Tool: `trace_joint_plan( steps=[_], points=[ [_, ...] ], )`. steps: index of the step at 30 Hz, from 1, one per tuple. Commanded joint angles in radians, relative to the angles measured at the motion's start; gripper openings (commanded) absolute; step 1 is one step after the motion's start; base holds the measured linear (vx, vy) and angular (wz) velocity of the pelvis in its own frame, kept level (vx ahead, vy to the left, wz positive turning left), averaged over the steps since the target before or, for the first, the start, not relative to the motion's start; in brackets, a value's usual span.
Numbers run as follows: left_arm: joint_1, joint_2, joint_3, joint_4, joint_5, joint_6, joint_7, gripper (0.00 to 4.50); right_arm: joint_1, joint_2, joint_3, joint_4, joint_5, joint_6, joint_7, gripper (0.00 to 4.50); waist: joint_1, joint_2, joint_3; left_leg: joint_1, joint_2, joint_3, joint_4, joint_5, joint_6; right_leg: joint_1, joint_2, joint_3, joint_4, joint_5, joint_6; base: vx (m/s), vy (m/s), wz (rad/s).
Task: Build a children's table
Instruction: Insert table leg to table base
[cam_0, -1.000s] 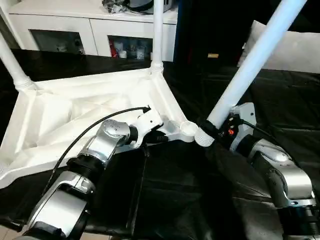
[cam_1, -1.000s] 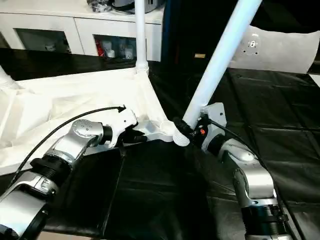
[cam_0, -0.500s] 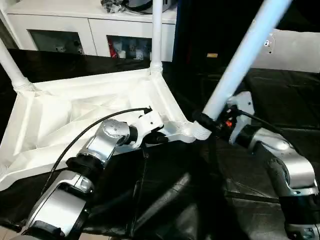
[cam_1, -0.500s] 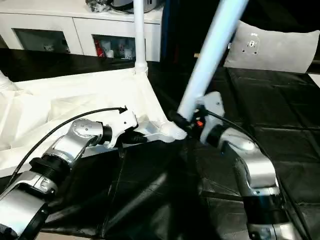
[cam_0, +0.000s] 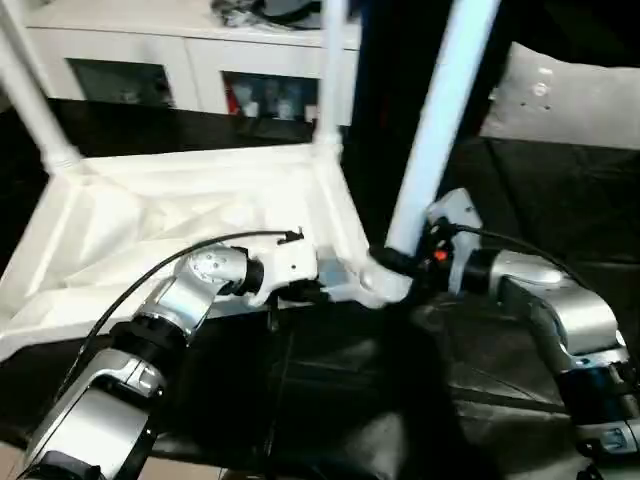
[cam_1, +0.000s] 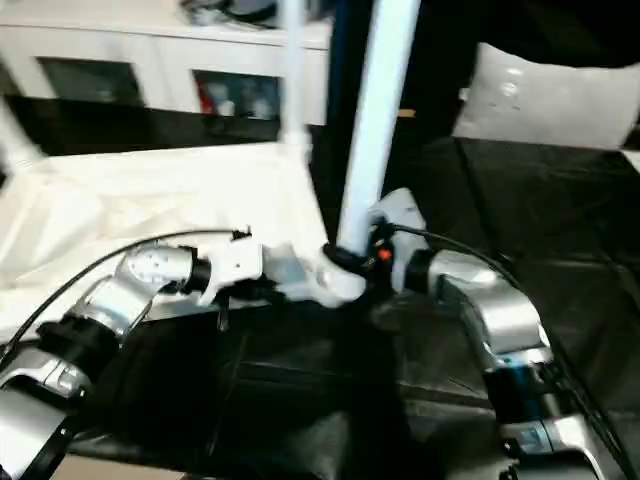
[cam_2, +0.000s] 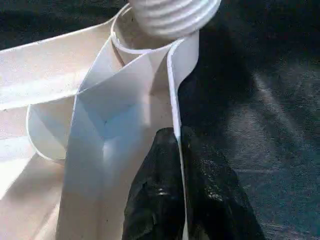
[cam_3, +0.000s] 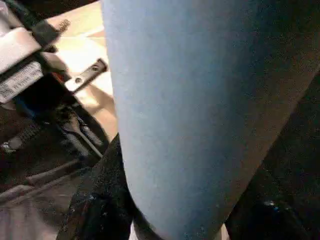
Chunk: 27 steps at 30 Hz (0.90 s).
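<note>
- The tabletop (cam_0: 170, 215) lies upside down on a black cloth (cam_0: 520, 190), ribbed underside up; two fitted legs (cam_0: 330, 70) rise from its far corners.
- Left gripper (cam_2: 176, 150): black fingers (cam_2: 155, 190) pinched narrow on the tabletop's thin rim wall (cam_2: 175, 90), one finger on each side, just short of the near corner socket (cam_0: 375, 282).
- Right gripper (cam_0: 415, 265): fingers (cam_3: 100, 200) half spread and clasped round the lower end of the third leg (cam_0: 440, 110), which stands nearly upright above it.
- The third leg's ribbed foot (cam_2: 172, 15) sits at the mouth of the near corner socket, just beyond the left gripper's fingertips; whether it is seated cannot be told.
- A white cabinet (cam_0: 200, 70) with glass doors stands beyond the tabletop, well apart from both grippers.
</note>
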Motion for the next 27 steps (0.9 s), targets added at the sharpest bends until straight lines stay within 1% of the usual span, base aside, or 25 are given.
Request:
trace_joint_plan(
  steps=[1, 5, 6, 7, 8, 9, 11, 12, 14, 15, 17, 18, 19, 20, 22, 23, 24, 25, 26, 27],
  points=[
    [0.006, 0.001, -0.048, -0.005, 0.033, -0.029, -0.028, 0.00, -0.009, 0.001, 0.012, 0.029, -0.005, 0.001, 0.015, 1.87, -0.003, -0.006, -0.069, 0.020, 0.077, -0.024, -0.071, -0.134, 0.026, 0.051, -0.101, 0.051, -0.062, -0.095, -0.251, 0.000, 0.000, 0.00],
    [0.007, -0.002, -0.045, -0.004, 0.039, -0.042, -0.033, 0.00, -0.027, 0.013, 0.030, 0.079, -0.024, -0.010, 0.030, 1.87, 0.001, -0.006, -0.071, 0.019, 0.075, -0.023, -0.069, -0.124, 0.021, 0.052, -0.101, 0.051, -0.062, -0.098, -0.242, 0.000, 0.000, 0.00],
    [0.009, -0.003, -0.042, -0.008, 0.037, -0.043, -0.044, 0.00, -0.034, 0.018, 0.033, 0.104, -0.036, -0.022, 0.028, 1.87, 0.001, -0.001, -0.072, 0.019, 0.075, -0.024, -0.069, -0.118, 0.018, 0.050, -0.101, 0.051, -0.060, -0.089, -0.245, 0.000, 0.000, 0.00],
    [0.009, -0.003, -0.042, -0.008, 0.037, -0.043, -0.044, 0.00, -0.034, 0.018, 0.033, 0.104, -0.036, -0.022, 0.028, 1.87, -0.001, -0.002, -0.071, 0.019, 0.074, -0.023, -0.069, -0.120, 0.017, 0.050, -0.099, 0.051, -0.061, -0.088, -0.245, 0.000, 0.000, 0.00],
    [0.009, -0.002, -0.042, -0.008, 0.036, -0.044, -0.046, 0.00, -0.039, 0.022, 0.031, 0.119, -0.039, -0.026, 0.024, 1.87, 0.000, -0.003, -0.071, 0.020, 0.075, -0.024, -0.070, -0.119, 0.017, 0.051, -0.099, 0.051, -0.060, -0.082, -0.245, 0.000, 0.000, 0.00],
    [0.011, 0.001, -0.044, -0.012, 0.033, -0.044, -0.055, 0.00, -0.048, 0.027, 0.029, 0.150, -0.041, -0.038, 0.022, 1.87, 0.001, 0.000, -0.073, 0.019, 0.075, -0.024, -0.069, -0.116, 0.017, 0.051, -0.100, 0.051, -0.059, -0.074, -0.247, 0.000, 0.000, 0.00],
    [0.011, 0.002, -0.045, -0.012, 0.032, -0.044, -0.056, 0.00, -0.051, 0.029, 0.027, 0.165, -0.044, -0.044, 0.018, 1.87, 0.001, -0.002, -0.072, 0.019, 0.074, -0.023, -0.069, -0.120, 0.016, 0.052, -0.099, 0.050, -0.060, -0.075, -0.250, 0.000, 0.000, 0.00],
    [0.012, 0.003, -0.046, -0.013, 0.030, -0.045, -0.057, 0.00, -0.055, 0.033, 0.024, 0.181, -0.047, -0.051, 0.016, 1.87, 0.001, 0.002, -0.072, 0.020, 0.075, -0.024, -0.069, -0.125, 0.013, 0.051, -0.100, 0.050, -0.060, -0.079, -0.251, 0.000, 0.000, 0.00],
    [0.012, 0.003, -0.045, -0.012, 0.029, -0.046, -0.056, 0.00, -0.061, 0.046, 0.009, 0.216, -0.041, -0.065, 0.016, 1.87, 0.000, 0.000, -0.072, 0.019, 0.075, -0.024, -0.070, -0.132, 0.012, 0.052, -0.100, 0.050, -0.059, -0.078, -0.253, 0.000, 0.000, 0.00],
    [0.013, 0.003, -0.043, -0.009, 0.030, -0.046, -0.053, 0.00, -0.060, 0.056, -0.002, 0.228, -0.029, -0.067, 0.024, 1.87, 0.000, 0.003, -0.071, 0.020, 0.074, -0.024, -0.070, -0.142, 0.010, 0.051, -0.099, 0.050, -0.062, -0.089, -0.253, 0.000, 0.000, 0.00],
    [0.012, 0.000, -0.038, -0.005, 0.029, -0.043, -0.045, 0.00, -0.052, 0.063, -0.011, 0.233, -0.017, -0.065, 0.034, 1.87, 0.001, 0.001, -0.072, 0.019, 0.075, -0.025, -0.071, -0.138, 0.009, 0.053, -0.099, 0.049, -0.060, -0.082, -0.254, 0.000, 0.000, 0.00],
    [0.012, -0.005, -0.030, 0.000, 0.026, -0.037, -0.033, 0.00, -0.038, 0.064, -0.016, 0.229, -0.007, -0.062, 0.042, 1.87, 0.002, 0.003, -0.072, 0.020, 0.075, -0.025, -0.071, -0.136, 0.009, 0.053, -0.099, 0.049, -0.059, -0.078, -0.254, 0.000, 0.000, 0.00],
    [0.012, -0.006, -0.028, 0.001, 0.026, -0.035, -0.029, 0.00, -0.033, 0.064, -0.018, 0.228, -0.004, -0.061, 0.045, 1.87, 0.002, 0.002, -0.072, 0.020, 0.076, -0.024, -0.070, -0.135, 0.012, 0.053, -0.099, 0.050, -0.059, -0.067, -0.255, 0.000, 0.000, 0.00],
    [0.013, -0.012, -0.018, 0.007, 0.021, -0.027, -0.015, 0.00, -0.009, 0.067, -0.030, 0.219, 0.010, -0.060, 0.048, 1.87, 0.006, 0.004, -0.073, 0.020, 0.077, -0.024, -0.071, -0.134, 0.016, 0.053, -0.100, 0.050, -0.059, -0.058, -0.256, 0.000, 0.000, 0.00],
    [0.013, -0.018, -0.010, 0.015, 0.019, -0.020, 0.000, 0.00, 0.017, 0.071, -0.049, 0.217, 0.024, -0.066, 0.041, 1.87, 0.007, 0.003, -0.073, 0.021, 0.077, -0.024, -0.071, -0.138, 0.016, 0.053, -0.101, 0.049, -0.060, -0.061, -0.259, 0.000, 0.000, 0.00],
    [0.012, -0.021, -0.004, 0.021, 0.016, -0.015, 0.008, 0.00, 0.036, 0.077, -0.065, 0.220, 0.031, -0.078, 0.033, 1.87, 0.009, 0.005, -0.072, 0.022, 0.078, -0.024, -0.071, -0.144, 0.016, 0.052, -0.101, 0.049, -0.062, -0.067, -0.259, 0.000, 0.000, 0.00],
    [0.013, -0.023, 0.000, 0.025, 0.014, -0.012, 0.015, 0.00, 0.050, 0.081, -0.076, 0.220, 0.037, -0.085, 0.027, 1.87, 0.010, 0.004, -0.070, 0.024, 0.078, -0.024, -0.073, -0.160, 0.013, 0.050, -0.102, 0.049, -0.065, -0.090, -0.257, 0.000, 0.000, 0.00],
    [0.013, -0.025, 0.004, 0.028, 0.012, -0.009, 0.023, 0.00, 0.065, 0.086, -0.087, 0.221, 0.040, -0.094, 0.024, 1.87, 0.009, 0.013, -0.070, 0.023, 0.078, -0.026, -0.076, -0.182, 0.005, 0.051, -0.101, 0.049, -0.068, -0.109, -0.253, 0.000, 0.000, 0.00],
    [0.013, -0.026, 0.008, 0.029, 0.010, -0.004, 0.026, 0.00, 0.081, 0.093, -0.098, 0.221, 0.042, -0.111, 0.019, 1.87, 0.010, 0.011, -0.068, 0.025, 0.078, -0.026, -0.077, -0.194, 0.002, 0.049, -0.101, 0.048, -0.071, -0.124, -0.251, 0.000, 0.000, 0.00],
    [0.013, -0.027, 0.011, 0.031, 0.010, -0.002, 0.028, 0.00, 0.098, 0.100, -0.111, 0.221, 0.047, -0.127, 0.014, 1.87, 0.012, 0.026, -0.067, 0.027, 0.078, -0.028, -0.079, -0.222, -0.007, 0.049, -0.103, 0.049, -0.074, -0.155, -0.246, 0.000, 0.000, 0.00]
  ],
)
